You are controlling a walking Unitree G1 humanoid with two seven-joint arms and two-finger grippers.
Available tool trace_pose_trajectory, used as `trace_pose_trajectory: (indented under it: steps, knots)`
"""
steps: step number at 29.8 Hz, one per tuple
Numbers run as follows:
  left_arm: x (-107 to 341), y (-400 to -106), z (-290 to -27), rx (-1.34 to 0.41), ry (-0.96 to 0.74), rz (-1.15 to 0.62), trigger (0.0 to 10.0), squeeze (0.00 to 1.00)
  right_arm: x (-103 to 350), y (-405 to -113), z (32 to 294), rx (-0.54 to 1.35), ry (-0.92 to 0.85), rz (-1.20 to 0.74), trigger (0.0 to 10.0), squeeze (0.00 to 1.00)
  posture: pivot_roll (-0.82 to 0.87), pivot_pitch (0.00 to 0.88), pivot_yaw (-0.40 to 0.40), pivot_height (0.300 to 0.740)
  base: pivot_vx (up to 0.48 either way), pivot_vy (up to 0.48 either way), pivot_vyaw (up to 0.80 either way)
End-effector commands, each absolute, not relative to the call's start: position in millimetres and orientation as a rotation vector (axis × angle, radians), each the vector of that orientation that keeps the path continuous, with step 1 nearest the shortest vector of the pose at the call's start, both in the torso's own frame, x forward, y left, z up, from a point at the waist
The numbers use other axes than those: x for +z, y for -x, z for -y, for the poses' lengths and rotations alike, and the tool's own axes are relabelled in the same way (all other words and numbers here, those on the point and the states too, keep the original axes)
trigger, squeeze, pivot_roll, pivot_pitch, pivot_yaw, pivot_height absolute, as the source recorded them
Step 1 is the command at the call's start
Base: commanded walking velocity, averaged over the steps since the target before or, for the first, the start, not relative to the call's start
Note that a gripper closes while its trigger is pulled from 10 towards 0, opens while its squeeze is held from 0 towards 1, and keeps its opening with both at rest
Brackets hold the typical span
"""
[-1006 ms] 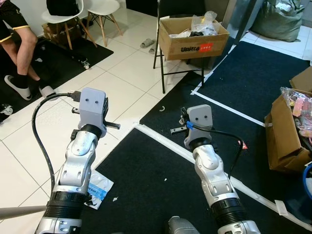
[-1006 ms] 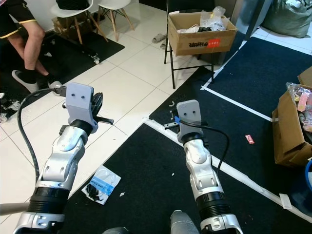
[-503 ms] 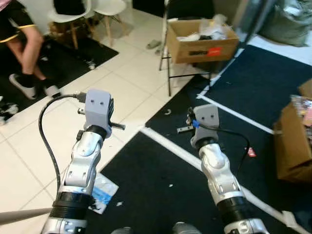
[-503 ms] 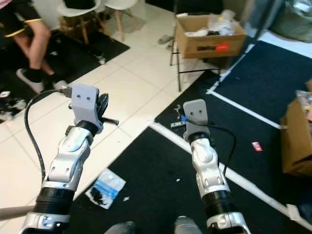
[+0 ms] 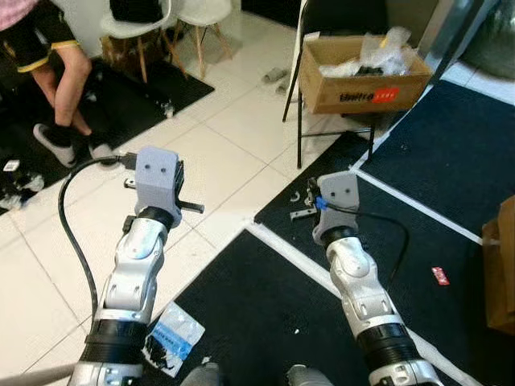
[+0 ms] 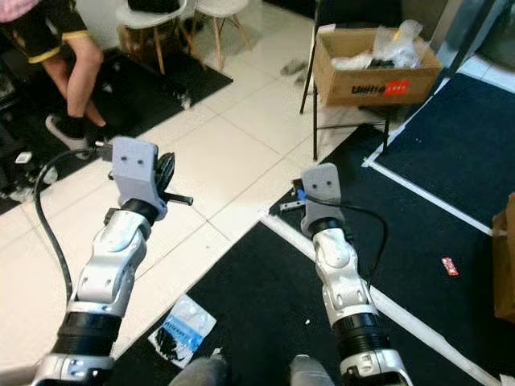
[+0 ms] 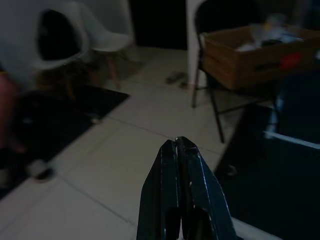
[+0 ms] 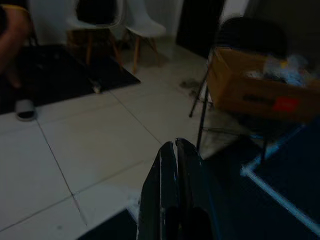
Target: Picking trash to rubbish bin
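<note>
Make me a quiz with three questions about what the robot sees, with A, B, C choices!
1. Where is the cardboard box with the red label?
A. On a black folding chair
B. On the white tiles
C. In the robot's claw

2. What colour is the printing on the plastic packet lying by the left arm?
A. Green
B. Blue
C. Yellow

3. How is the left claw?
A. Wide open
B. Shut on a bottle
C. Shut, holding nothing

Answers: 1 A, the box rests on the seat of the black chair. 2 B, the clear packet shows blue print. 3 C, the left wrist view shows both black fingers pressed together with nothing between them.
</note>
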State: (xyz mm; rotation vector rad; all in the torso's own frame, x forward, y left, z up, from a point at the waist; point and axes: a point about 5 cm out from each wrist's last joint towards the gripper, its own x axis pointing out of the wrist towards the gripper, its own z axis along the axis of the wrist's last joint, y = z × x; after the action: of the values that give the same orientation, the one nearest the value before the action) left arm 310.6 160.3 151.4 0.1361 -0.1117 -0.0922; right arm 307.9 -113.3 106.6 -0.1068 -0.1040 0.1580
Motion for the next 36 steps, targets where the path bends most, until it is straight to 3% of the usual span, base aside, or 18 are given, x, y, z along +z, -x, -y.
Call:
trace_pose_trajectory:
  steps: [1, 14, 36]
  knots:
    - [151.2, -310.0, -160.0, -0.096, -0.137, 0.108, 10.0, 0.00, 103.5, -307.7, 119.5, 0.143, 0.109, 0.085, 10.0, 0.00, 0.03, 0.060, 0.035, 0.740, 0.304, 0.000, -0.80]
    - [150.6, -309.4, -159.2, -0.099, -0.140, 0.106, 10.0, 0.00, 99.9, -306.7, 120.2, 0.151, 0.120, 0.068, 10.0, 0.00, 0.03, 0.068, 0.032, 0.740, 0.304, 0.000, -0.78]
    - [148.8, -308.4, -159.3, -0.097, -0.139, 0.101, 10.0, 0.00, 96.9, -305.8, 118.7, 0.171, 0.141, 0.052, 10.0, 0.00, 0.03, 0.070, 0.027, 0.740, 0.303, 0.000, 0.00]
